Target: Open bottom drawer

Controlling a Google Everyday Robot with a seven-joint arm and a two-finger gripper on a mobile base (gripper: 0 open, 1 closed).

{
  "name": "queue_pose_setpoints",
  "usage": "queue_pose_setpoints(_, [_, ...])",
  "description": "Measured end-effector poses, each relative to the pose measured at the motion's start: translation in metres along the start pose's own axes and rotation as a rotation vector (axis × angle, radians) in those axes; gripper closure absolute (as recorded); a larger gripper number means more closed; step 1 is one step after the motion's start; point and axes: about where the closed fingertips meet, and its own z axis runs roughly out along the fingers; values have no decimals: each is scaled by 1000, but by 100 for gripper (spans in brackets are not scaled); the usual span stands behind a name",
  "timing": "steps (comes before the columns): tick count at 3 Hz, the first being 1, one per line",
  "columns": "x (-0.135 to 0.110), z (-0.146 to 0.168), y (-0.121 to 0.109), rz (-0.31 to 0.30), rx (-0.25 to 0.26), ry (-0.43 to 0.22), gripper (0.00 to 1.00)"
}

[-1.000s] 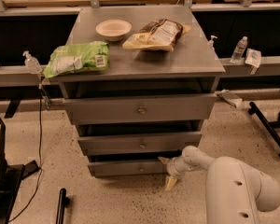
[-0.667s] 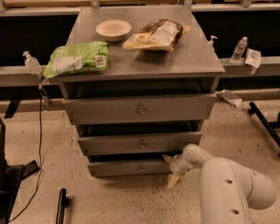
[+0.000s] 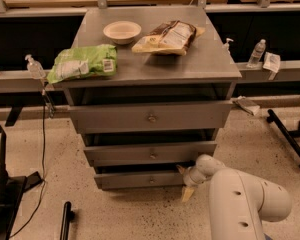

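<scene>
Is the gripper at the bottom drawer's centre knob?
No: the gripper sits at the right end of the bottom drawer, well clear of its knob.

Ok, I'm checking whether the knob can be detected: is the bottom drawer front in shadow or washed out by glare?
Camera view: no glare on the bottom drawer; its front is dim under the middle drawer, yet the knob shows. Same view: dark shadow fills the gaps between drawers, while the end effector, at the bottom drawer's right end, is pale and well lit.

The tool (image 3: 185,182) sits at right end of bottom drawer (image 3: 140,180).
</scene>
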Motion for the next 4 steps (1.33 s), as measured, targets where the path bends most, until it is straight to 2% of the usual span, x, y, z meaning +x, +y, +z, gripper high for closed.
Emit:
queue_pose_setpoints(1, [-2,-24,24,15,-25,4,7])
queue_pose_setpoints(2, [-4,-33,59,34,-102,0,8])
queue_pose_setpoints(3, [-2,-44,81,61,-126,-8,11])
queue_pose_setpoints(4, [-15,-40,78,41,-106,-55,0])
